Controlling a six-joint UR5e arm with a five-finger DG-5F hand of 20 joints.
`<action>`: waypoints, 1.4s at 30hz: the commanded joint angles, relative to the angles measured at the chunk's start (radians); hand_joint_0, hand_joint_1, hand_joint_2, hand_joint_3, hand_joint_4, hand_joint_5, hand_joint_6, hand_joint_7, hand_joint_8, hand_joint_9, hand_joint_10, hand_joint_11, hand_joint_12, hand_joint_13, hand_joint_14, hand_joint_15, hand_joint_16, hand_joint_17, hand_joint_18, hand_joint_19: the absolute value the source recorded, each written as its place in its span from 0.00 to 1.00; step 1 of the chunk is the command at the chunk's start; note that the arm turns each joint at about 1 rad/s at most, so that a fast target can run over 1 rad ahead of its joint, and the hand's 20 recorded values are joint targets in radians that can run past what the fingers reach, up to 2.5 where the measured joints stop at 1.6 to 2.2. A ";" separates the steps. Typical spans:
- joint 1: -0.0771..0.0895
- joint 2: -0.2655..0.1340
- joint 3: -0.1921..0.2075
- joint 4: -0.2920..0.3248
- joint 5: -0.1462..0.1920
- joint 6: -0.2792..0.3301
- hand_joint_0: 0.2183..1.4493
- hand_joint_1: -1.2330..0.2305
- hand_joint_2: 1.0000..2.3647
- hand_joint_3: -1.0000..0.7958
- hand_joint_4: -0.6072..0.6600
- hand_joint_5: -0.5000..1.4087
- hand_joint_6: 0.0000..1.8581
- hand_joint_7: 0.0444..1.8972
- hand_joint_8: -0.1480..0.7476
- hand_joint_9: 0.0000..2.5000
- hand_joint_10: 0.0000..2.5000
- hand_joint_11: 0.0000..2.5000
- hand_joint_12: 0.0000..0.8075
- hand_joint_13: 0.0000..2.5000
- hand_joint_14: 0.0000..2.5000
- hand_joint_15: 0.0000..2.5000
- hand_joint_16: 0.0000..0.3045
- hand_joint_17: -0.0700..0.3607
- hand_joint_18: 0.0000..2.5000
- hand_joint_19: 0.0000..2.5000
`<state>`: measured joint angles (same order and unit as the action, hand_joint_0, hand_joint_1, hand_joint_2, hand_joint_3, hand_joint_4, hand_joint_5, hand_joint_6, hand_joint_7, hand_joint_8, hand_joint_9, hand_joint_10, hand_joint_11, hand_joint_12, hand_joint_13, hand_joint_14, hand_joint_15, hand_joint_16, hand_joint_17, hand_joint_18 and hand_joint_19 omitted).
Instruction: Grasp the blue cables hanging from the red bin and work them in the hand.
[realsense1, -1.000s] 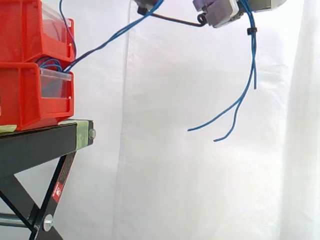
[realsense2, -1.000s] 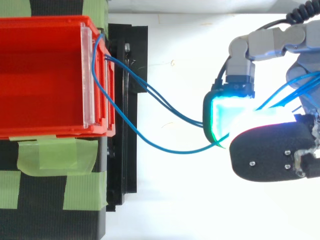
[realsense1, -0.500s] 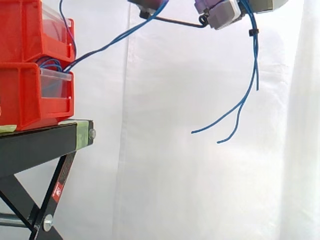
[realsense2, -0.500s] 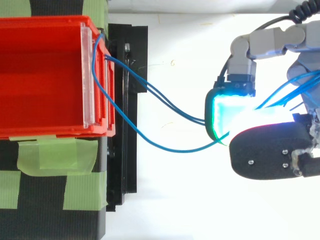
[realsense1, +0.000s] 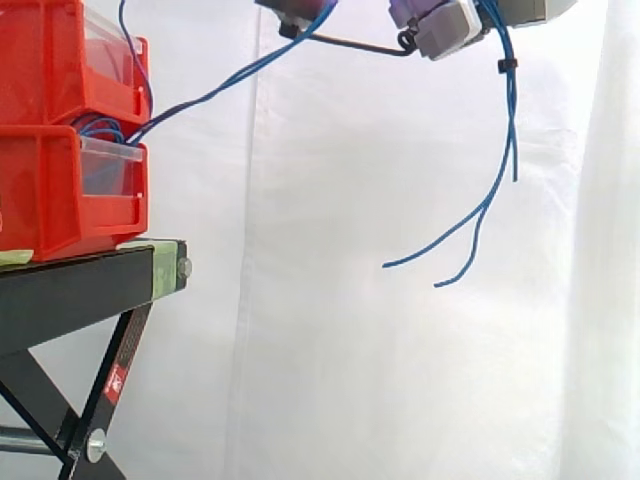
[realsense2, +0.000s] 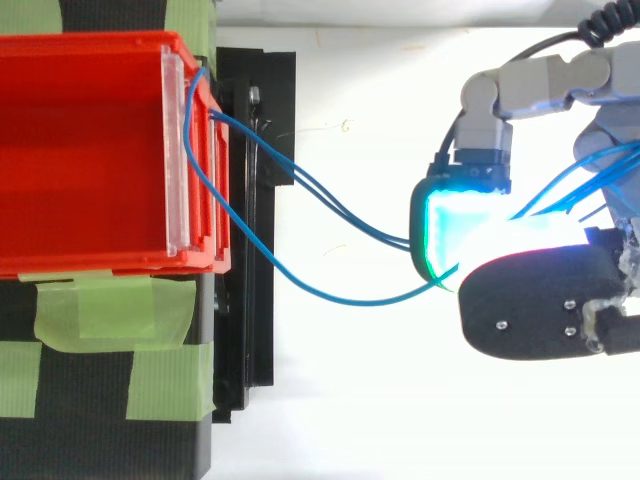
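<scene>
Though clamped on blue cables (realsense1: 511, 110), the hand (realsense2: 540, 315) hangs well clear of the red bin (realsense2: 90, 45).

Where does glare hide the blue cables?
Top view: the hand's glowing cyan-white pad washes out the thin blue cables where they enter it. Side view: even light on the white curtain, cables stand out plainly.

The red bin (realsense2: 90, 150) is smooth, glossy plastic with a clear plastic panel (realsense2: 176, 150) at its front; the bench (realsense1: 80, 290) under it is black matt metal, patched beside the bin with matt green tape (realsense2: 110, 310). The blue cables (realsense1: 511, 120) leaving the bin carry a smooth plastic sheath. The hand (realsense2: 483, 130) shows grey satin casing and a grainy black cover; the curtain (realsense1: 350, 350) behind is white cloth.
</scene>
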<state>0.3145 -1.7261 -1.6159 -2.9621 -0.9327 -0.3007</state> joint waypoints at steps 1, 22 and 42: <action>0.000 -0.001 -0.001 0.000 0.000 0.000 0.58 0.40 0.29 0.71 0.71 0.51 0.13 0.69 0.64 0.64 1.00 1.00 0.90 0.76 1.00 0.79 0.74 0.55 0.88 0.29; 0.000 0.000 -0.001 0.000 0.000 0.000 0.58 0.40 0.27 0.71 0.71 0.51 0.13 0.69 0.64 0.64 1.00 1.00 0.90 0.76 1.00 0.79 0.74 0.55 0.88 0.29; 0.000 0.000 0.001 0.000 0.000 0.000 0.58 0.40 0.28 0.71 0.71 0.51 0.13 0.69 0.64 0.64 1.00 1.00 0.90 0.76 1.00 0.79 0.74 0.55 0.88 0.29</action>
<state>0.3145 -1.7259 -1.6160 -2.9621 -0.9324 -0.3006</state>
